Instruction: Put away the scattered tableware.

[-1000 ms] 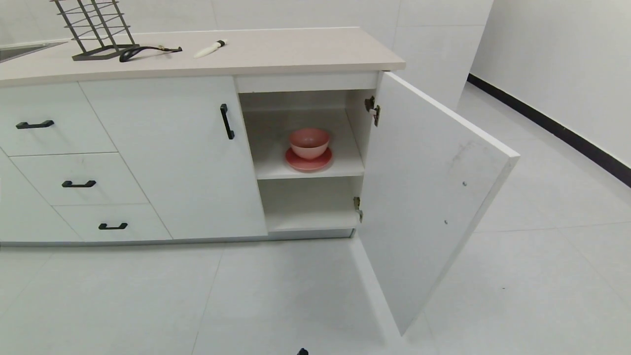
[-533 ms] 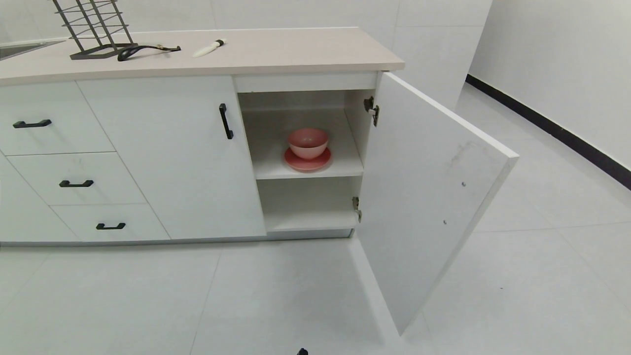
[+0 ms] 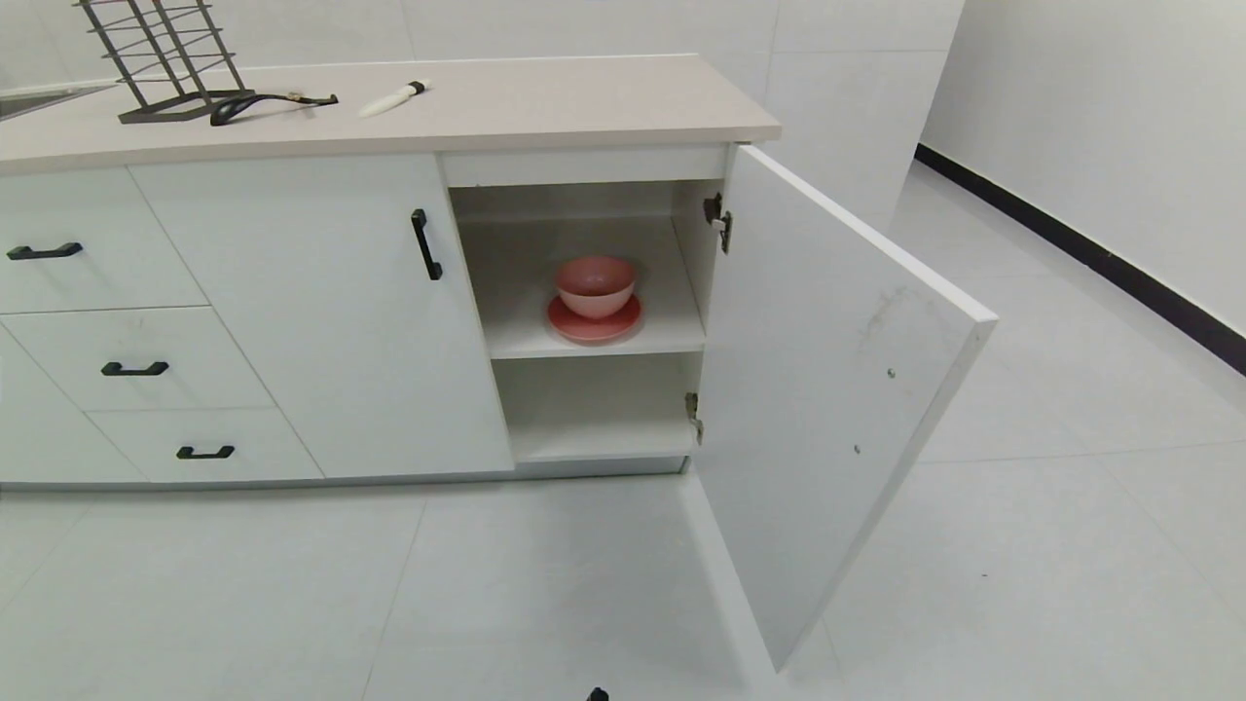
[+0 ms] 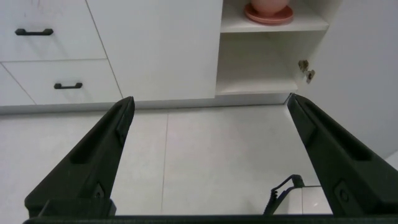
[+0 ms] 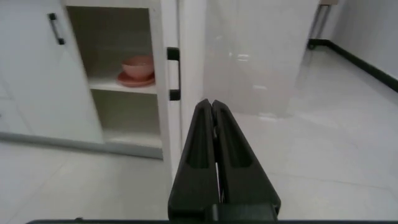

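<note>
The pink bowl (image 3: 595,284) and plate (image 3: 594,329) ahead of the left pincer (image 4: 209,98) look like smooth, matt plastic. Beside the matt black right pincer (image 5: 212,104), the cabinet door (image 3: 827,370) is smooth white laminate, faintly scuffed. The desk (image 3: 584,92) is matt beige, its rack (image 3: 161,58) dark metal wire. The floor (image 3: 1022,565) tiles shine.

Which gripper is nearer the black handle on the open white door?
Right, probably. The right gripper, shut, points at the edge of the open white door, the black handle just beyond its tips. The left gripper, open, hangs over floor, back from the cabinet.
</note>
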Controlling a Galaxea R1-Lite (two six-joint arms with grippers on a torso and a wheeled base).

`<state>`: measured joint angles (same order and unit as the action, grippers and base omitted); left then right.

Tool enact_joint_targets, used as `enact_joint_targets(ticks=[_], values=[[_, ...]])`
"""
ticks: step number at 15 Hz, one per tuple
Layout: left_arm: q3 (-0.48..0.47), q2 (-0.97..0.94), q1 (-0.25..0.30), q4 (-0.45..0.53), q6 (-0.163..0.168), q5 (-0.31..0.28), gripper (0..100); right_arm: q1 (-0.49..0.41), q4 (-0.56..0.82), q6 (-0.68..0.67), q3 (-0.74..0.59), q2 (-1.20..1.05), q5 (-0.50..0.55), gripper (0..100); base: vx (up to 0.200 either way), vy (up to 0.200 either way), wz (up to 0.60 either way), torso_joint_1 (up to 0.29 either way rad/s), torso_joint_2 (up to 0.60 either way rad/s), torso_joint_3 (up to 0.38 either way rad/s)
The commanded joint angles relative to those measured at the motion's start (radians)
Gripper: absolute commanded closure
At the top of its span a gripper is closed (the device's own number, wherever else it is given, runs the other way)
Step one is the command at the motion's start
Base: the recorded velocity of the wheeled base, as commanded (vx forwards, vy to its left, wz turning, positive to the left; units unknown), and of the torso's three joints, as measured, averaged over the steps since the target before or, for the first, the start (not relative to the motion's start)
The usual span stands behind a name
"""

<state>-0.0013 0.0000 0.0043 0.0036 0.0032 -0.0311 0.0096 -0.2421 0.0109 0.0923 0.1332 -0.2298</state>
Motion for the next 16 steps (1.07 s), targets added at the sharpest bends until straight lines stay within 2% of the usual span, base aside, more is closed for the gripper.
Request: enact_joint_targets(ticks=[1, 3, 7, 8, 9, 10, 13, 16], values=[[0.001, 0.002, 0.000, 0.001, 0.000, 0.002, 0, 0.070, -0.013, 0.006, 0.132, 0.250, -0.037, 100, 0.000, 0.000, 0.00, 0.000, 0.00, 0.000], [0.000, 0.002, 0.000, 0.001, 0.000, 0.000, 0, 0.121, -0.095, 0.009, 0.156, 0.385, -0.039, 100, 0.000, 0.000, 0.00, 0.000, 0.00, 0.000], [0.000, 0.002, 0.000, 0.001, 0.000, 0.000, 0, 0.133, -0.615, 0.032, 0.015, 0.741, -0.077, 100, 0.000, 0.000, 0.00, 0.000, 0.00, 0.000], [0.001, 0.002, 0.000, 0.001, 0.000, 0.000, 0, 0.132, -0.818, 0.032, -0.036, 0.867, -0.088, 100, 0.000, 0.000, 0.00, 0.000, 0.00, 0.000], [0.001, 0.002, 0.000, 0.001, 0.000, 0.000, 0, 0.132, -0.911, 0.031, -0.056, 0.934, -0.089, 100, 0.000, 0.000, 0.00, 0.000, 0.00, 0.000], [0.001, 0.002, 0.000, 0.001, -0.002, 0.000, 0, 0.133, -1.062, 0.031, -0.077, 1.062, -0.089, 100, 0.000, 0.000, 0.00, 0.000, 0.00, 0.000], [0.001, 0.002, 0.000, 0.001, 0.000, 0.000, 0, 0.130, -1.224, 0.029, -0.059, 1.269, -0.091, 100, 0.000, 0.000, 0.00, 0.000, 0.00, 0.000], [0.001, 0.002, 0.000, -0.001, 0.000, -0.001, 0, 0.127, -1.226, 0.029, 0.040, 1.312, -0.091, 100, 0.000, 0.000, 0.00, 0.000, 0.00, 0.000]])
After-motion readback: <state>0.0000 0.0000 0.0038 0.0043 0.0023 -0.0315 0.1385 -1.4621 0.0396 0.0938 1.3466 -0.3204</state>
